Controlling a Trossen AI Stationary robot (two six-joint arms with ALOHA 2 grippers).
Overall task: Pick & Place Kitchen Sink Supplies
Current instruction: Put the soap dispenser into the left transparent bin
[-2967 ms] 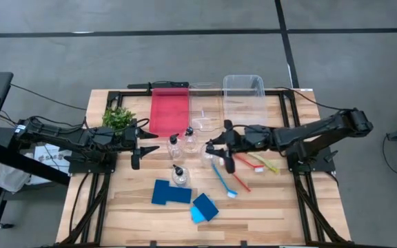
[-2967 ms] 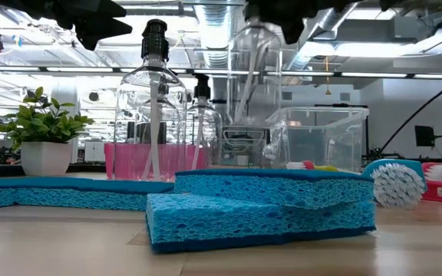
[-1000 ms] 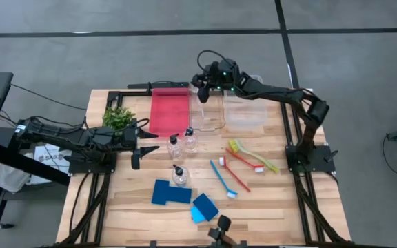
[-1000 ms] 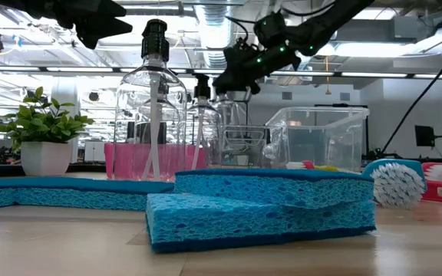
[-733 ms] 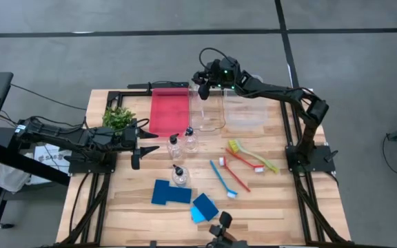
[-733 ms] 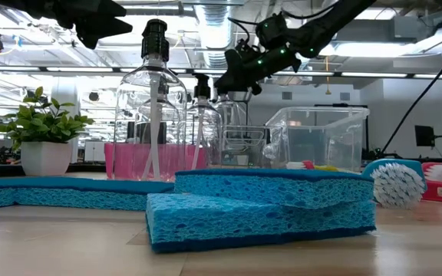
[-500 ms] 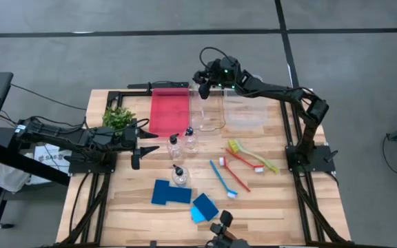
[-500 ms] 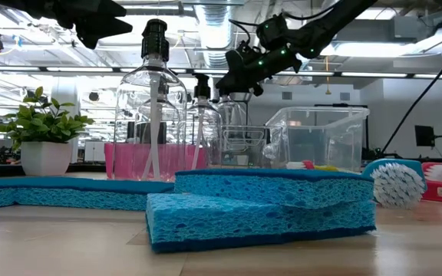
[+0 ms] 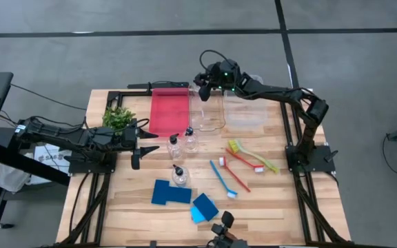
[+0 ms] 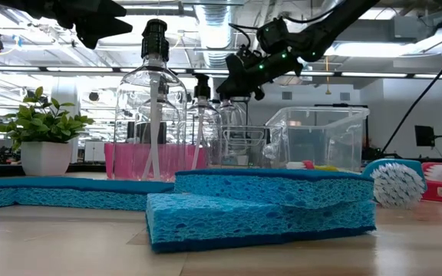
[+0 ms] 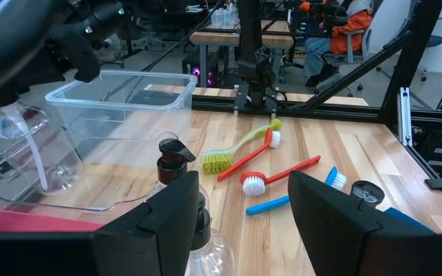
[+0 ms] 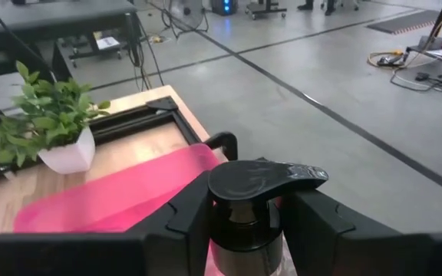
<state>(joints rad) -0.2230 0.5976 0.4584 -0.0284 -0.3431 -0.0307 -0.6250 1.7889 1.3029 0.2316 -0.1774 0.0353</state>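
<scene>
The right gripper hangs above the far edge of the wooden worktop, over the middle clear plastic bin, its fingers closed on the neck of a small clear bottle with a black pump top. Beside that bin stand a red plastic bin and another clear plastic bin.

The left gripper waits near the left edge, fingers half open and holding nothing, beside a small leafy green plant.

Three more clear pump bottles stand near the worktop's middle. A blue brush, two red brushes and a yellow-green brush lie toward the right edge. Several dark blue sponges and a light blue sponge lie near the front edge.
</scene>
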